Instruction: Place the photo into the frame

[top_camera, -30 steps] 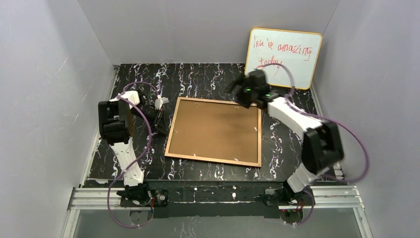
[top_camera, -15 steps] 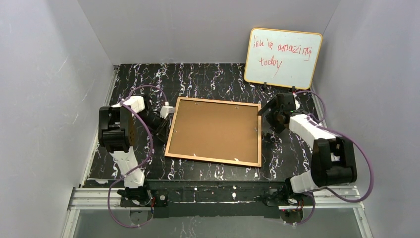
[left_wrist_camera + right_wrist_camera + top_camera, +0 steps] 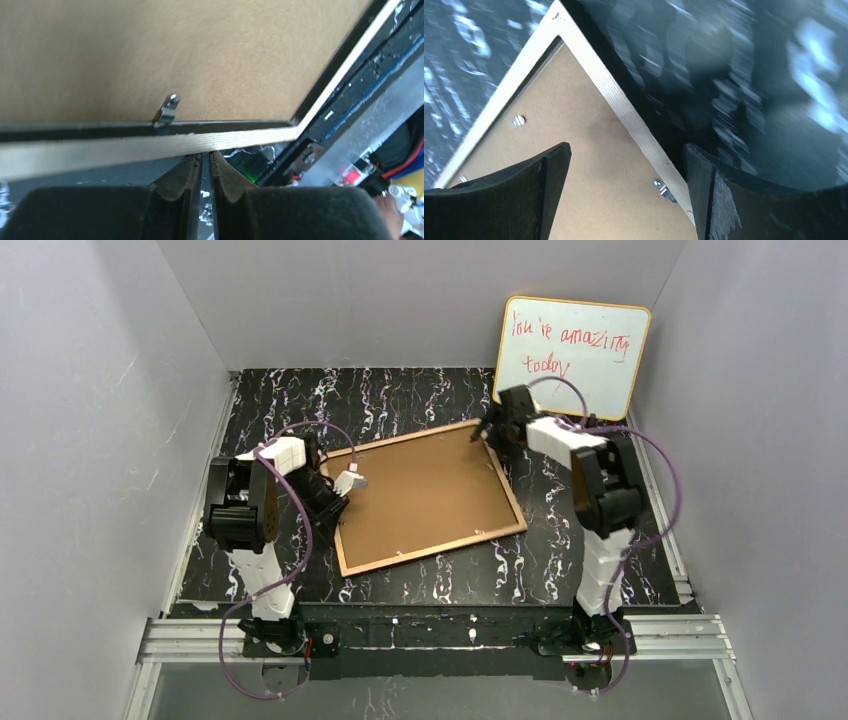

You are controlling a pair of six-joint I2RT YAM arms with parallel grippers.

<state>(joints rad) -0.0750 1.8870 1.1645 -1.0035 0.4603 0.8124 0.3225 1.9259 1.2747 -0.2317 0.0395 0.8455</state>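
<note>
On the table [image 3: 420, 390] our frame [image 3: 420, 490] lies back-up; left claw [image 3: 205, 157] clenched, likely bracing its edge, right claw [image 3: 626, 150] released astride a corner.

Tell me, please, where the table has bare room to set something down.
Widest: the far strip of table between the frame and the back wall, left of the whiteboard. Another lies between the frame's near rail and the arms' base rail. Crowded: the frame's left rail at the left fingers, its far corner under the right fingers.
</note>
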